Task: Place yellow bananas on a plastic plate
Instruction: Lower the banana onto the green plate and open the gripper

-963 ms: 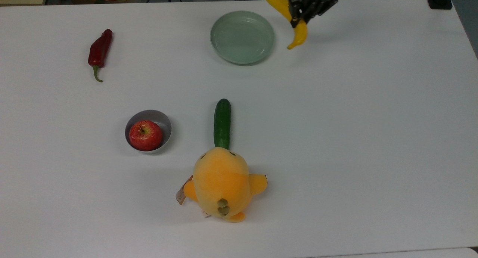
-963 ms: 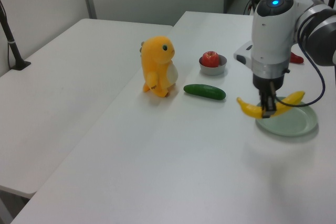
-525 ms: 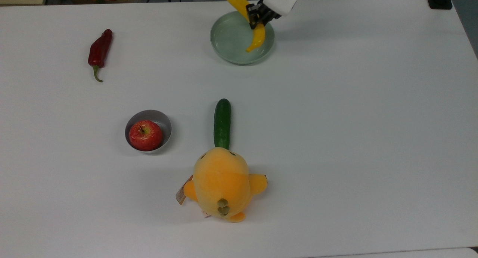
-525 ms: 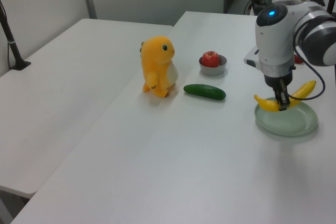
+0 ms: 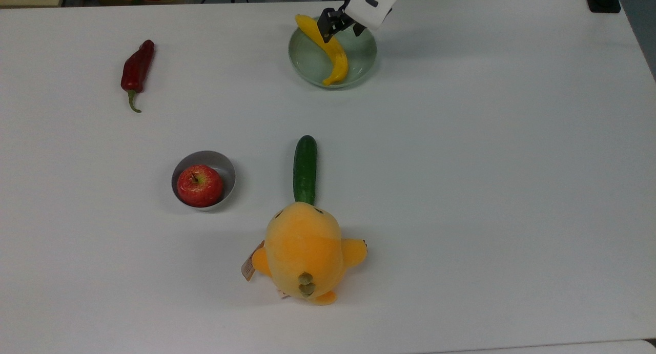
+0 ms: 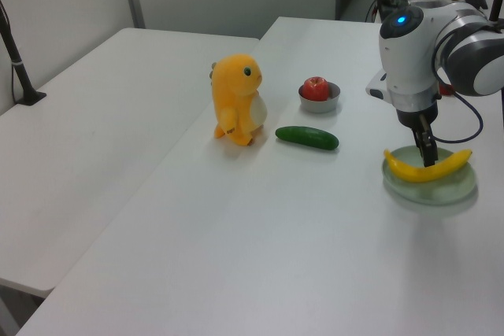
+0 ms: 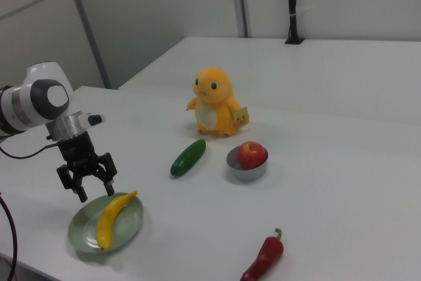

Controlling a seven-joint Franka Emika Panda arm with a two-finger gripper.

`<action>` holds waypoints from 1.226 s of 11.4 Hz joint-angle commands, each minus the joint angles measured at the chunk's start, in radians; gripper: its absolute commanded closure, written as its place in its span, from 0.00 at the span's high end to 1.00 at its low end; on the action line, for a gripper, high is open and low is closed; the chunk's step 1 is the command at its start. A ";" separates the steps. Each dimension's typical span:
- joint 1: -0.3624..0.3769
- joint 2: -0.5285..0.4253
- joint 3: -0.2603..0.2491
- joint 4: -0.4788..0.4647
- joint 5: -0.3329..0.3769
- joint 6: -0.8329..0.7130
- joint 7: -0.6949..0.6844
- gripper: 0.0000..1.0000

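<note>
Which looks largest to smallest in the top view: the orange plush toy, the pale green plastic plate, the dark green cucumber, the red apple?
1. Orange plush toy, clearly largest.
2. Pale green plastic plate.
3. Dark green cucumber: longer than the apple, though much narrower.
4. Red apple, smallest.

You are working in bright, even, diffuse room light with no hard beam; shadows on the white table (image 5: 461, 190) are soft and faint, the clearest being a pale smudge beside the grey bowl (image 5: 225, 169) and under the orange plush toy (image 5: 305, 251). You get a mild sheen on the plastic plate (image 5: 307, 62) in the top view; the table reads slightly blue-grey there, and the left and right views are a touch soft.
</note>
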 commanded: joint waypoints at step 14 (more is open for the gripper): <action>-0.220 0.021 -0.176 0.443 0.184 0.006 0.213 1.00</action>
